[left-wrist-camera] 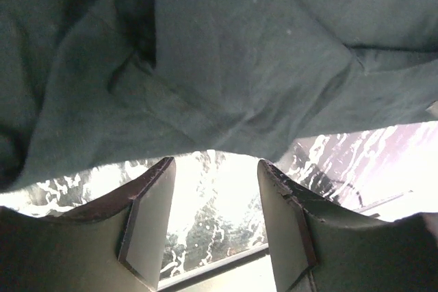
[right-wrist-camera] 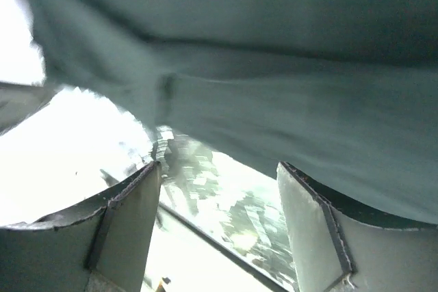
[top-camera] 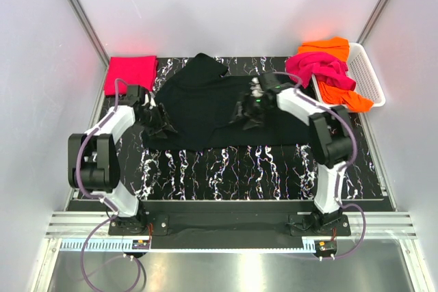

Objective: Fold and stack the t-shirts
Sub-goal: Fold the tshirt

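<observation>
red-pink shirt point(top-camera: 130, 74) lies folded far left; black shirt point(top-camera: 205, 111) sprawls unfolded mid-table, left claw point(top-camera: 161, 121) and right claw point(top-camera: 246, 111) both released over it; magenta shirt point(top-camera: 316, 66) and orange shirt point(top-camera: 344, 95) wait in the basket point(top-camera: 370, 76), far right

Table point(top-camera: 226, 169) viewed from high overhead, wrist views aimed past jaws, close against the black t-shirt point(top-camera: 205, 107), shared by all three.

Black t-shirt point(top-camera: 205, 104); red-pink t-shirt point(top-camera: 130, 74); magenta t-shirt point(top-camera: 316, 66); orange t-shirt point(top-camera: 328, 47); white basket point(top-camera: 373, 76); black white-veined table point(top-camera: 226, 165).
</observation>
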